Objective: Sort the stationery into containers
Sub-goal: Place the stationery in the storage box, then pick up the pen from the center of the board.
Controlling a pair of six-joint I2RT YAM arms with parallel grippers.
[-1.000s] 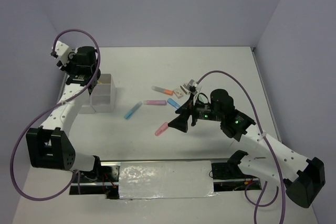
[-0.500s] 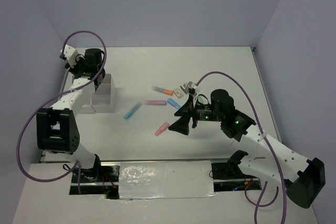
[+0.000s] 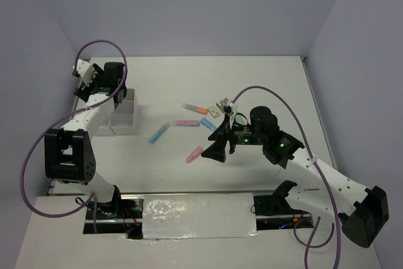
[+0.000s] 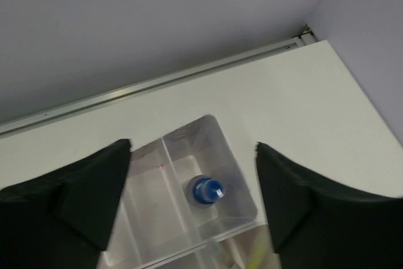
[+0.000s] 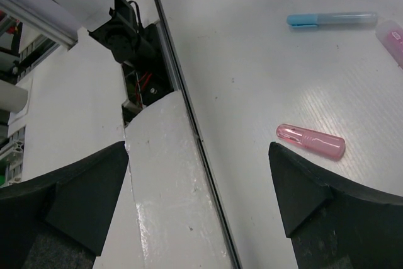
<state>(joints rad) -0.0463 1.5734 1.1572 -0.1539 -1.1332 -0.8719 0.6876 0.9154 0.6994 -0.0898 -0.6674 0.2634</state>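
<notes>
Left gripper (image 4: 193, 147) is released, jaws spread wide with nothing between them. It hangs over the white four-compartment organizer (image 4: 234, 157), which sits by the bench's (image 3: 264, 80) left edge, about midway along it. The blue-capped bottle (image 4: 206, 190) stands upright in the organizer, in the upper-right compartment as my left wrist view shows it, clear of my fingers (image 4: 82, 200). A yellowish pen tip (image 4: 255, 255) shows faintly in the next compartment.

Right gripper (image 5: 198, 148) is also released and wide, holding nothing. It hovers over the near-middle of the bench just beside the short pink capsule-shaped item (image 5: 310, 142), not touching it.

The rest of the stationery lies loose mid-bench:
- The pastel blue marker (image 3: 159, 133) is nearest the organizer.
- The pink marker (image 3: 186, 123) is just right of it.
- The orange-tipped marker (image 3: 195, 108) is farther back.
- A small white eraser (image 3: 216, 111) lies beside the orange tip.
- A small blue piece (image 3: 208, 124) is close to my right arm, too small to identify.
</notes>
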